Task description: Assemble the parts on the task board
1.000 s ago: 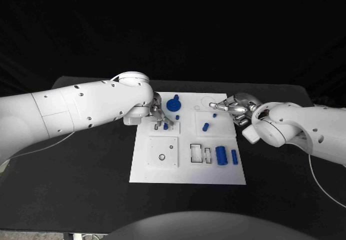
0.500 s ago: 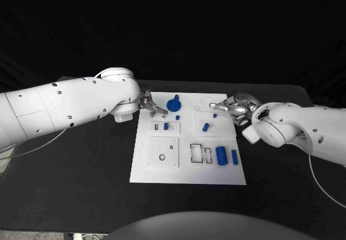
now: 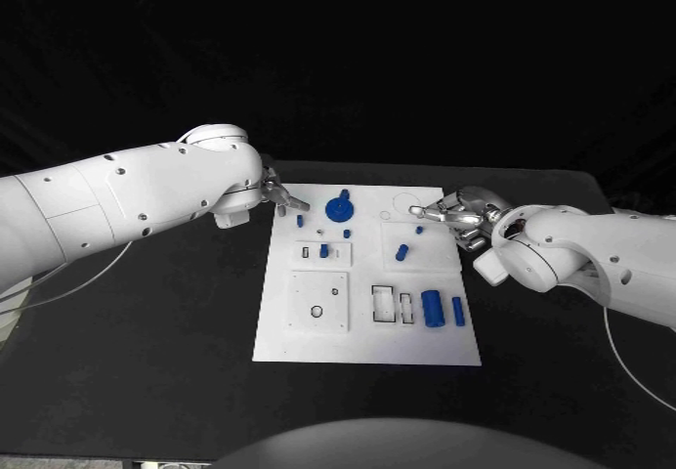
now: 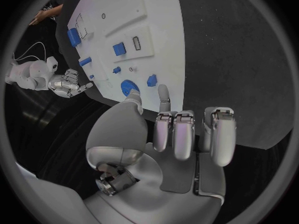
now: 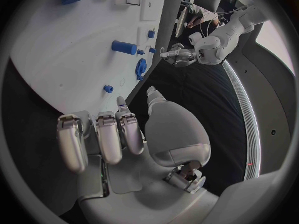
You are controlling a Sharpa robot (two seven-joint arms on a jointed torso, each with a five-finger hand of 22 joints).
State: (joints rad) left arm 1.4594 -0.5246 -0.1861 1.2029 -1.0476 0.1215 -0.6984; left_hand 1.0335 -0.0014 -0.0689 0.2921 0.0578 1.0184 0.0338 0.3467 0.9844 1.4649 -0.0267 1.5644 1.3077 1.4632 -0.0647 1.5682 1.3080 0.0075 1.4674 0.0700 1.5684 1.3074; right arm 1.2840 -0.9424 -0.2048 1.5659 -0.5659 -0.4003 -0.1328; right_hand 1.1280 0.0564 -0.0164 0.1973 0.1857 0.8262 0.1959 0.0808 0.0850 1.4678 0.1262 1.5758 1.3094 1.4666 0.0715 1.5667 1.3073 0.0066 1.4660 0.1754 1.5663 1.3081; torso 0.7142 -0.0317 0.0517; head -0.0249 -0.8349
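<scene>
Waiting beside the white board (image 3: 369,337), the left hand (image 3: 276,196) and right hand (image 3: 453,210) both hold nothing, fingers loosely apart. Blue parts lie on the board, like the round gear (image 3: 340,207). I think a hand must next reach down and pick one.

Both robot hands, left (image 3: 277,198) and right (image 3: 453,214), hover empty at the task board's (image 3: 366,337) far corners.

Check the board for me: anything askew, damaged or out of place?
Nothing stands out. The white task board lies flat on the black table, small blue parts rest on it, and the left hand and right hand hold nothing.
</scene>
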